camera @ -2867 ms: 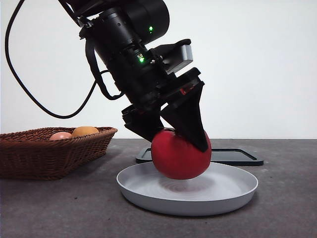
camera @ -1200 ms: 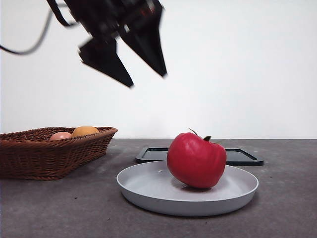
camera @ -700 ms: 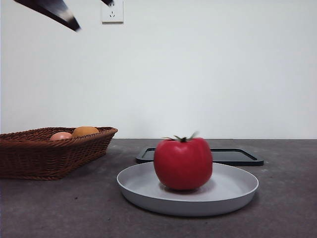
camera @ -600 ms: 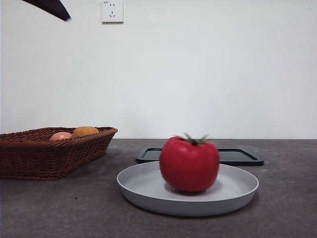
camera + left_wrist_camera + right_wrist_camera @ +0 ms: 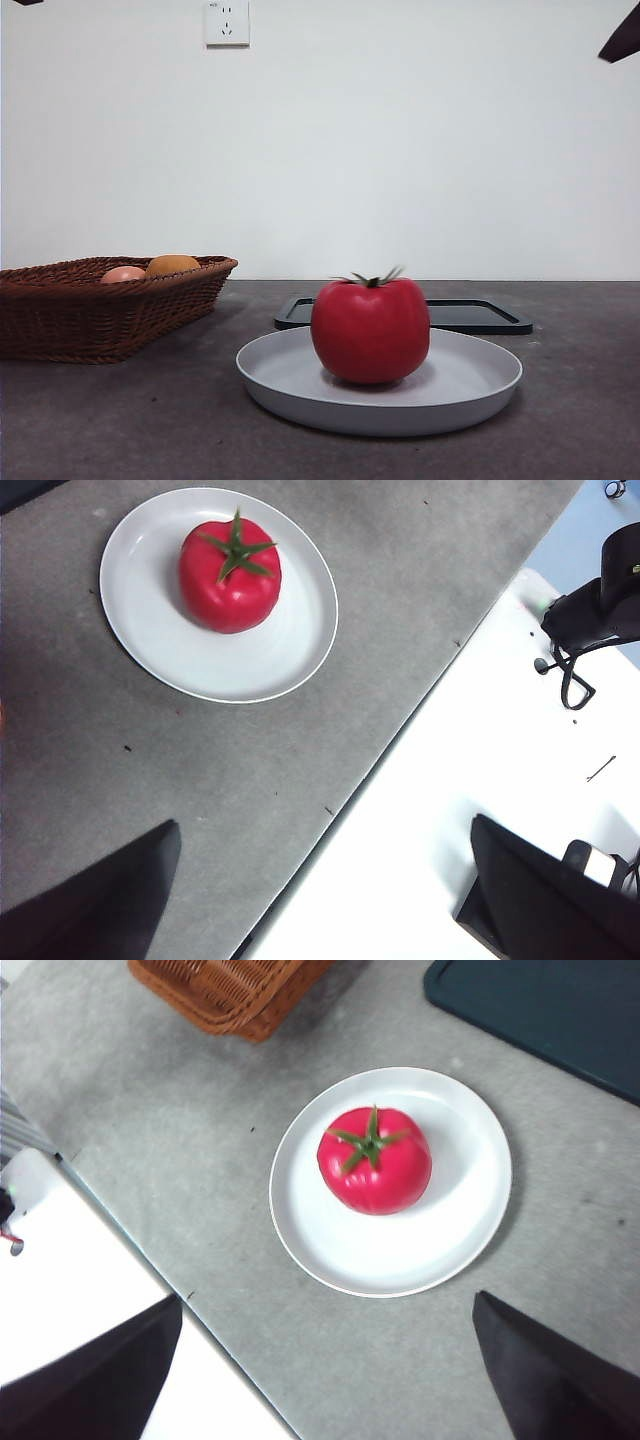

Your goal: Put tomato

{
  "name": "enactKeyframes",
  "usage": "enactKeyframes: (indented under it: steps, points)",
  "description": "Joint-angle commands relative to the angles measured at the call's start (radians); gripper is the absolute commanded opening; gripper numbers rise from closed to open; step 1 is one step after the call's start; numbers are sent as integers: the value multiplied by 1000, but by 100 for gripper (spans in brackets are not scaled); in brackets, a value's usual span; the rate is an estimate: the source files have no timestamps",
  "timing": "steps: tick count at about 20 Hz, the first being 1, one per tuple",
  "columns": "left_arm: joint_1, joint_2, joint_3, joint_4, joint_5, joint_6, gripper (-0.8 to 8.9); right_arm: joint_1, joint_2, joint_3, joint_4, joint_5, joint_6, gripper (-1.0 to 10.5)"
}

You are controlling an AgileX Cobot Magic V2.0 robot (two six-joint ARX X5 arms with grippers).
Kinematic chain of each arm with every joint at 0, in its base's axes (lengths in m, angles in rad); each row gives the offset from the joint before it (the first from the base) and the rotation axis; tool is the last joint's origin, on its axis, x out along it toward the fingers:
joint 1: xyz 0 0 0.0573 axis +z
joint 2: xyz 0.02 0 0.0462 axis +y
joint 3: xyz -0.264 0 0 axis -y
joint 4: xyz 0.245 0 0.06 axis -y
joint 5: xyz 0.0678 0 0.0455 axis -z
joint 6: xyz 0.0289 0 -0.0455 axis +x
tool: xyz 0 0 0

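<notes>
Released but still rocking now: tomato (image 5: pixel 370 330) upright, stem up, centred on the white plate (image 5: pixel 480 385), right of the wicker basket (image 5: pixel 110 305). Left gripper (image 5: pixel 320 890) and right gripper (image 5: pixel 330 1370) both spread wide, pulled up high. Looks done.

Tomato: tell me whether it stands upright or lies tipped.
Upright. The glossy red tomato sits on the round white plate with its green stem pointing straight up; both wrist views show the stem centred.

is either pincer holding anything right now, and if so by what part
Nothing is held. The tomato sits free on the plate, stem up. Both pincers, left and right, are open and high above the table.
</notes>
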Motion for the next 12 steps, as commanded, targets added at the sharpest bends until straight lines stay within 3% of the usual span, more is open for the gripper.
enactKeyframes:
  steps: [1, 12]
  points:
    - [-5, 6, 21, 10, 6, 13, 468, 28, 40, 18, 38, -2, 9, 464]
    - [-5, 6, 21, 11, 6, 16, 468, 128, 313, 18, 263, 60, 8, 486]
